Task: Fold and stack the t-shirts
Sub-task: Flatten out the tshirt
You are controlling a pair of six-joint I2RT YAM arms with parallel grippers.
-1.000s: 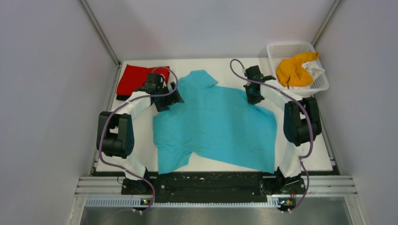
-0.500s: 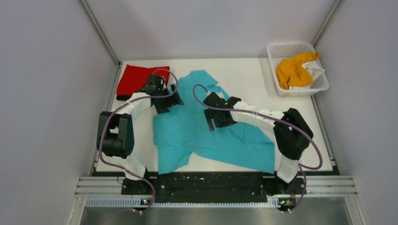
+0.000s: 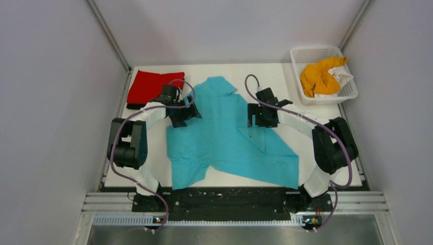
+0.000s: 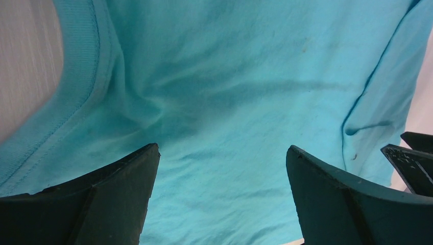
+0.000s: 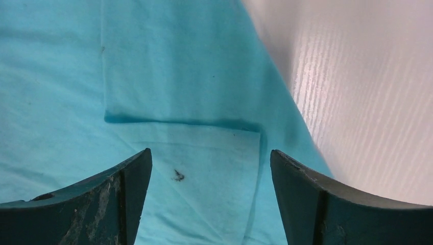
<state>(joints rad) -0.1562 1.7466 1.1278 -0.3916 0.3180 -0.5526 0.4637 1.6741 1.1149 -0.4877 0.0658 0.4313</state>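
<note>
A turquoise collared t-shirt [image 3: 224,138] lies spread across the middle of the table, its right side folded over onto its front. My left gripper [image 3: 185,115] hovers open over its left shoulder; the left wrist view shows only turquoise cloth [image 4: 230,76] between the fingers [image 4: 122,189]. My right gripper [image 3: 263,121] is open above the folded edge, holding nothing, and the right wrist view shows the folded hem corner below it. A folded red t-shirt [image 3: 150,87] sits at the back left. Orange [image 3: 317,76] and white [image 3: 342,75] t-shirts lie crumpled in the basket.
A white mesh basket [image 3: 306,53] stands at the back right corner. Bare white table [image 3: 286,81] shows right of the shirt and in the right wrist view [image 5: 367,92]. Grey walls close in both sides, and a black rail runs along the near edge.
My right gripper carried the shirt's right side over to the middle, opened and let it go, then drew back to the right. The left arm barely moved.
</note>
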